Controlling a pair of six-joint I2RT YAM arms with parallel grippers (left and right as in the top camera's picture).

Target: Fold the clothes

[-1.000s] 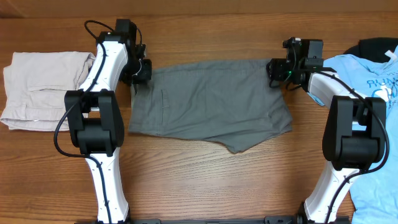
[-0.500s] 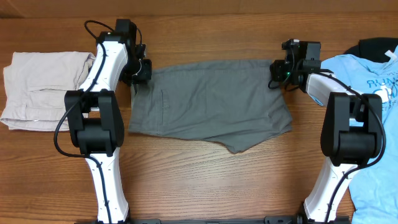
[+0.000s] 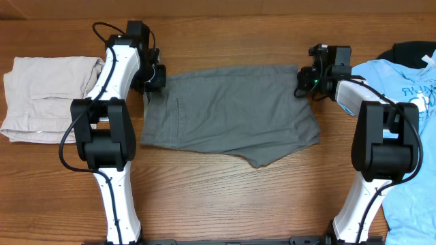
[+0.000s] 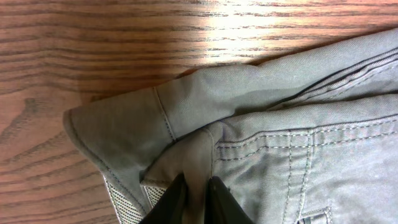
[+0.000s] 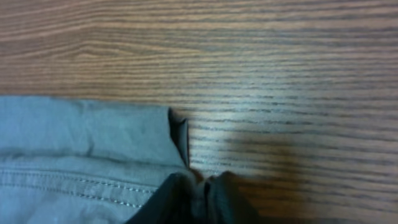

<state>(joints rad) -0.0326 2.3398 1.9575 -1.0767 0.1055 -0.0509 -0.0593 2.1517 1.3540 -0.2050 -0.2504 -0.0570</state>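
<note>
- The gray shorts (image 3: 228, 112) lie spread flat in the middle of the counter (image 3: 225, 197), with the waistband along the 12 o'clock edge. One lower corner dips toward 6 o'clock.
- The left fingers (image 4: 181, 191) are at the shorts' 10 o'clock corner. The overhead view hides the grip under the wrist. The left wrist view shows both tips nearly closed, pinching a raised fold of cloth just beside the stitched waistband seam. A bit of mesh lining shows at 7 o'clock of that fold.
- The right fingers (image 5: 175, 194) are at the shorts' 2 o'clock corner. Only the right wrist view shows the tips clearly: they are slightly apart at the very edge of the cloth, where a small flap stands up. Bare wood runs toward 3 o'clock.
- A folded beige garment (image 3: 44, 99) lies at 9 o'clock of the shorts, beyond the left arm and well apart from them.
- A light blue T-shirt (image 3: 409, 102) lies at 3 o'clock, partly under the right arm. A black garment (image 3: 412, 51) touches its 12 o'clock side. Neither wrist view shows these clothes.
</note>
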